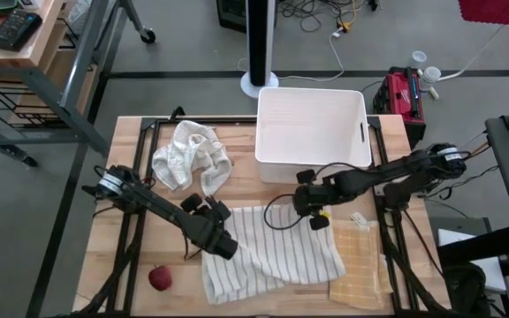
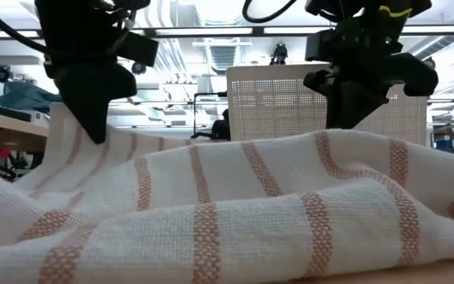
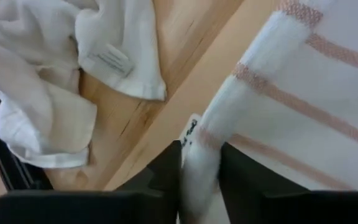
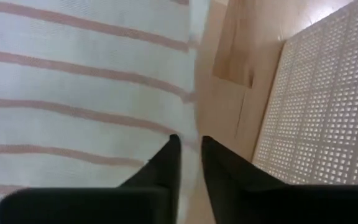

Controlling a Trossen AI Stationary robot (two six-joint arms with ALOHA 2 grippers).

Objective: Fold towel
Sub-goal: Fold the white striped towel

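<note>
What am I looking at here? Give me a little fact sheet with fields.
Job: folding the striped towel
Surface: wooden table
Left gripper: fingers either side of a raised towel edge
Right gripper: fingers a little apart at the towel's other edge
Also on the table: crumpled white cloth, white basket, folded yellow cloth, small red object

Floor: you see grey floor [image 1: 193,53] with loose cables [image 1: 325,18] | Furniture: wooden bench [image 1: 25,40] at corner | Light: ceiling strip lights [image 2: 211,31]
</note>
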